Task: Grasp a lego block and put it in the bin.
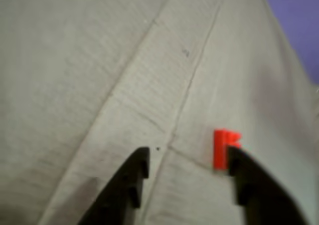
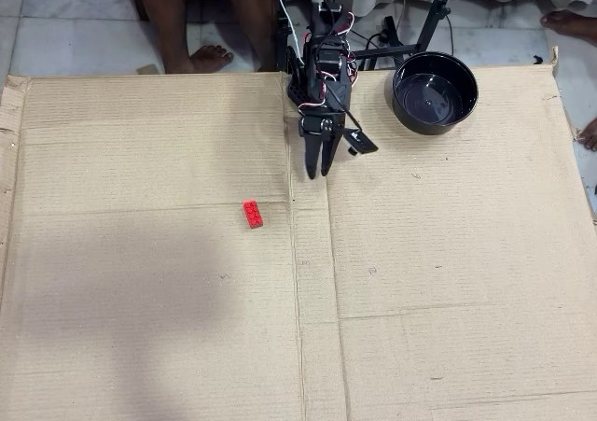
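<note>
Red against the corrugated cardboard table (image 2: 140, 281), the lego block (image 2: 252, 214) lay ahead of the end effector (image 2: 318, 173) and off to one side, not between its fingers, which stood parted and empty. In the wrist view one fingertip (image 1: 238, 160) overlapped the brick's edge, but a descent from there would come down well clear of it. Behind, well apart, sat the black bowl (image 2: 435, 91).

No readable text, label, brand, number or sign anywhere in either view.
</note>
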